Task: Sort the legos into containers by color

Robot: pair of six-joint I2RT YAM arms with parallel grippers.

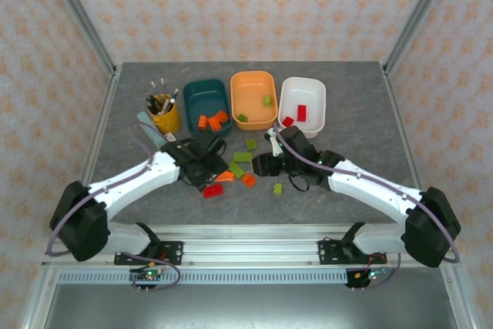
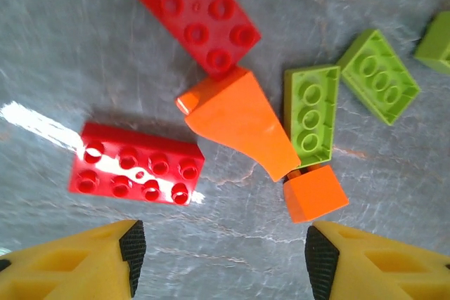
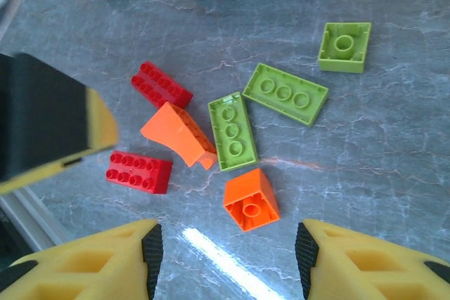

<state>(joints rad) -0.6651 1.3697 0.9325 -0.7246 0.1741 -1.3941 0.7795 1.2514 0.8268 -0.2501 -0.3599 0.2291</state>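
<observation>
The left gripper (image 2: 221, 251) hangs wide above a red brick (image 2: 137, 164) on the desk (image 1: 347, 113), likely to pick it. Behind, the teal bin (image 1: 202, 98), orange bin (image 1: 250, 94) and white bin (image 1: 306, 90) each take one colour. The right gripper (image 3: 225, 258) gapes wide over an orange brick (image 3: 251, 200).

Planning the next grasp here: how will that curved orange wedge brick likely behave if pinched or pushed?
The orange wedge brick looks rigid and glossy, so it probably won't flex but could squirt out if pinched across its curved slope. A push would likely also shove the green brick right beside it.
</observation>
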